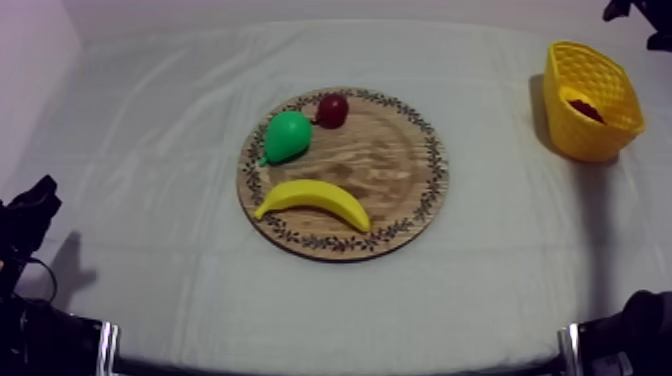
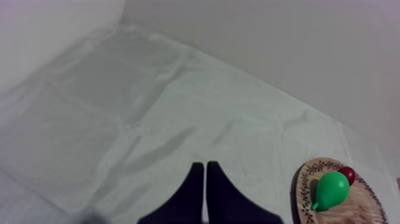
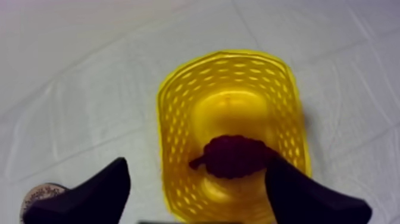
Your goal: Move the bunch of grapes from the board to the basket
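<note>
1. Sitting on the floor of the yellow basket (image 3: 178, 107), the bunch of grapes (image 3: 233, 156) is off the wooden board (image 1: 390, 170); the basket stands near the far right corner of the worktop
2. Right gripper (image 3: 196, 162) hovers over the basket, fingers spread wide w/ nothing btwn them, so released; the grapes lie below the gap, apart from both fingers
3. Left gripper (image 2: 204, 168) is low by the left edge of the worktop, fingers pressed together into a narrow wedge, clenched on nothing
4. Handling (my guess): a toy bunch, prob light & lumpy, w/ a bit of give and not fragile; the bumpy surface should give the fingers purchase. If it needs re-taking, best hold is across the fat middle, fingers closing on the short axis. The thin stem end looks too slim to grip
5. Long axis runs across the basket's narrower width, the bunch lying flat. The thin stem end points approx toward the board side, the rounded bulk toward the opposite wall
6. Board carries a pear (image 1: 287, 137), a banana (image 1: 312, 199) & a small red fruit (image 1: 332, 110), so the task looks done
</note>
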You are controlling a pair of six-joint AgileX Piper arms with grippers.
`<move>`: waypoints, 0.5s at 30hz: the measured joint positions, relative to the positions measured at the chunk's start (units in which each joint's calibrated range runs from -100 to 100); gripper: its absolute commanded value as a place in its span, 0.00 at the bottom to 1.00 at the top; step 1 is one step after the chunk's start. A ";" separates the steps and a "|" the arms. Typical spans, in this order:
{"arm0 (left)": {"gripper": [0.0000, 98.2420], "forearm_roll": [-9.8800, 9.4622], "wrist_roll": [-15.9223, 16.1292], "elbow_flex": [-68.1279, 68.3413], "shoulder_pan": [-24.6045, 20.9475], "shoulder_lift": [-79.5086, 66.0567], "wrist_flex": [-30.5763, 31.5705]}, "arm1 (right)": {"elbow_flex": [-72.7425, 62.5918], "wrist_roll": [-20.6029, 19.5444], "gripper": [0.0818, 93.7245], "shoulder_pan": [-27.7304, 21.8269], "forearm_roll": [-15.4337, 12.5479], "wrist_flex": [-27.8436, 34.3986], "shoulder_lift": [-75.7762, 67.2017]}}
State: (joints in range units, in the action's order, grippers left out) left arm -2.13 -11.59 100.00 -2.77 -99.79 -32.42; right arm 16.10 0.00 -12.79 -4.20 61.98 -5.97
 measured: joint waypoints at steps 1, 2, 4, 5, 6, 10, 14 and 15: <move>0.00 0.00 0.00 0.00 0.00 0.00 0.00 | 0.80 0.39 0.53 0.09 -0.11 0.09 -1.37; 0.00 0.00 0.00 0.00 0.00 0.00 0.00 | 1.41 0.56 0.49 0.20 -0.22 0.09 -2.48; 0.00 0.00 0.00 0.00 0.00 0.00 0.00 | 3.01 0.94 0.42 0.51 -0.60 0.12 -5.39; 0.00 0.00 0.00 0.00 0.00 0.00 0.00 | 3.62 1.25 0.38 0.60 -0.65 0.19 -6.55; 0.00 0.00 0.00 0.00 0.00 0.00 0.00 | 4.43 1.43 0.36 0.83 -0.78 0.19 -8.02; 0.00 0.00 0.00 0.00 0.00 0.00 0.00 | 8.02 2.13 0.26 1.78 -1.30 0.72 -14.16; 0.00 0.00 0.00 0.00 0.00 0.00 0.00 | 11.40 2.77 0.19 2.79 -1.98 0.62 -20.38; 0.00 0.00 0.00 0.00 0.00 0.00 0.00 | 12.34 2.84 0.17 3.00 -2.03 0.62 -21.70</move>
State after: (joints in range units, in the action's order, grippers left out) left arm -2.13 -11.59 100.00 -2.77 -99.79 -32.42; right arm 28.44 2.84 -9.79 -6.24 62.59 -27.67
